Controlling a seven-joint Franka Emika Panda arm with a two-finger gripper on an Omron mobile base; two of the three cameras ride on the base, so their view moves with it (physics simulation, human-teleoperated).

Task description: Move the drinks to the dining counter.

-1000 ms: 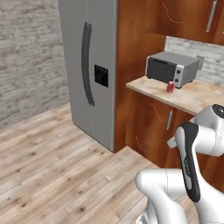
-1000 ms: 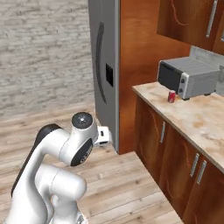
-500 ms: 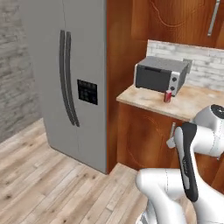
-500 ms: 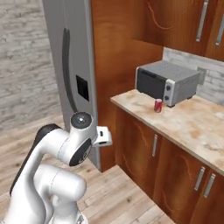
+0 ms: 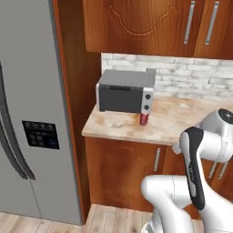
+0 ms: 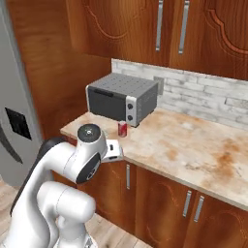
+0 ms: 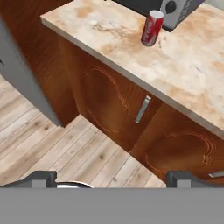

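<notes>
Left base view: marbled beige counter under a white-tile backsplash, brown wood cabinets above and below, grey fridge at the left. On the counter, 1 grey toaster oven with its door shut, contents hidden. Just in front of its right end, 1 small red can, upright, long axis vertical, silver top up, near the counter's front edge. White arm in the lower right, folded low before the cabinets. Right base view: same counter running off to the right, 2 tall upper cabinet handles overhead, 3 silver bar handles on the lower doors. Same 1 can upright at the oven's front right corner, close beside it, contact not clear. Arm in the lower left, its wrist level with the counter's edge. Hand view: looking down at wood plank floor and cabinet fronts, counter slanting across the top. Can appearing tilted with the camera's roll, silver top toward the upper right, standing on the marbled surface beside the oven's knob end. Gripper high over the floor, well apart from the can, jaws spread wide and holding nothing, 2 dark finger tips far apart at the bottom.
</notes>
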